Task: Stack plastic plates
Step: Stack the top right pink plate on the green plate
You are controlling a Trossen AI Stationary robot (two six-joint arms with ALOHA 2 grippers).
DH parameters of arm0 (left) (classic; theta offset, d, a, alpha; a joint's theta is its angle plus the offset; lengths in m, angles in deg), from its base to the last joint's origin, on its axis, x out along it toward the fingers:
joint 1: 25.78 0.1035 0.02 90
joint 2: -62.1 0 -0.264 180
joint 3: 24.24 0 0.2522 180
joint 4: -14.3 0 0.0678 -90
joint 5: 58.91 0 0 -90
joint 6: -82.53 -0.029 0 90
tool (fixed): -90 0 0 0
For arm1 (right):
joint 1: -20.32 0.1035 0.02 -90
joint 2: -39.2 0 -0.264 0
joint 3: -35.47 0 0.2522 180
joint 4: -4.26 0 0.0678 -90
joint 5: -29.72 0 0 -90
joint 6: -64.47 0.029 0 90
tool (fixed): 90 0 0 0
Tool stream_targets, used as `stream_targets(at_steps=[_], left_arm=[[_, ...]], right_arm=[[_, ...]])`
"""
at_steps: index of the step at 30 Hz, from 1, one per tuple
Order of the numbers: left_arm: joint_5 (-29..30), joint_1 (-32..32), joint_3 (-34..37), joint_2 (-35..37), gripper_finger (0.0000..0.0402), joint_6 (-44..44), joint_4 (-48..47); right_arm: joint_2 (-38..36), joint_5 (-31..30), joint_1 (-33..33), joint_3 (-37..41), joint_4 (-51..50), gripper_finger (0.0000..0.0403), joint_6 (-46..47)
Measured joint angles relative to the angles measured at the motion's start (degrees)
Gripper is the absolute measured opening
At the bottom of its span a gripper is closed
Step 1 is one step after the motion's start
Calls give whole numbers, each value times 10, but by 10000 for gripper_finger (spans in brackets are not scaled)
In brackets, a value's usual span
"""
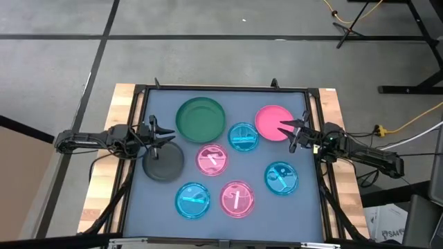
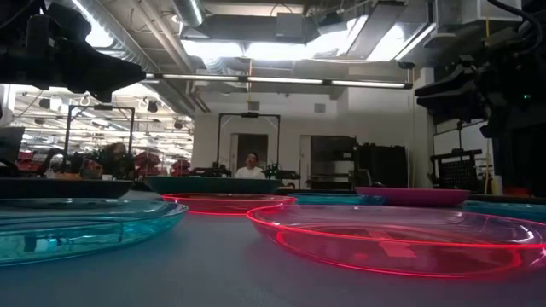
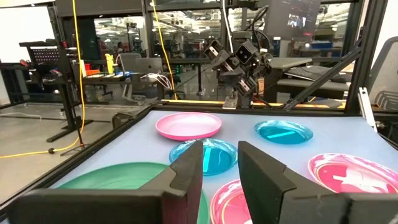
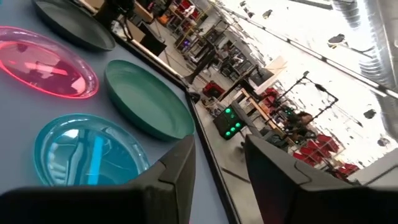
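Over a blue-grey table (image 1: pixel 159 200) strewn with unstacked round plastic plates, the right gripper (image 1: pixel 296 133), fingers open and empty, hovers at the solid pink plate (image 1: pixel 273 122), whose thin rim is best pinched squarely; the left gripper (image 1: pixel 158 133), likewise open, waits above the dark grey plate (image 1: pixel 163 161).

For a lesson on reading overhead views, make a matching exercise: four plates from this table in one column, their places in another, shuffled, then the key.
Plates:
1. dark green plate
2. dark grey plate
3. solid pink plate
4. clear pink plate

Places:
A. under the right gripper
B. beside the left gripper
C. near table edge, between two cyan plates
D. far side, left of centre

Pairs: 1-D, 2-B, 3-A, 4-C
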Motion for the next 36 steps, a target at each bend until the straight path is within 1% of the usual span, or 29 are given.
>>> stream_targets(at_steps=[6,9,12,16,22,25,27,36], left_arm=[[0,0,0,0,94,0,0],[0,0,0,0,94,0,0],[0,0,0,0,94,1,0],[0,0,0,0,94,2,0],[0,0,0,0,94,2,0],[0,0,0,0,94,2,0],[0,0,0,0,94,2,0],[0,0,0,0,94,2,0]], right_arm=[[0,20,0,0,-1,136,59],[0,19,0,0,0,136,77],[0,3,0,0,5,136,98],[0,-46,0,-10,2,136,148],[12,-66,0,-57,2,136,155],[37,-101,0,-86,-2,136,165],[61,-128,0,-108,-22,136,178],[220,-224,0,-248,-189,136,226]])
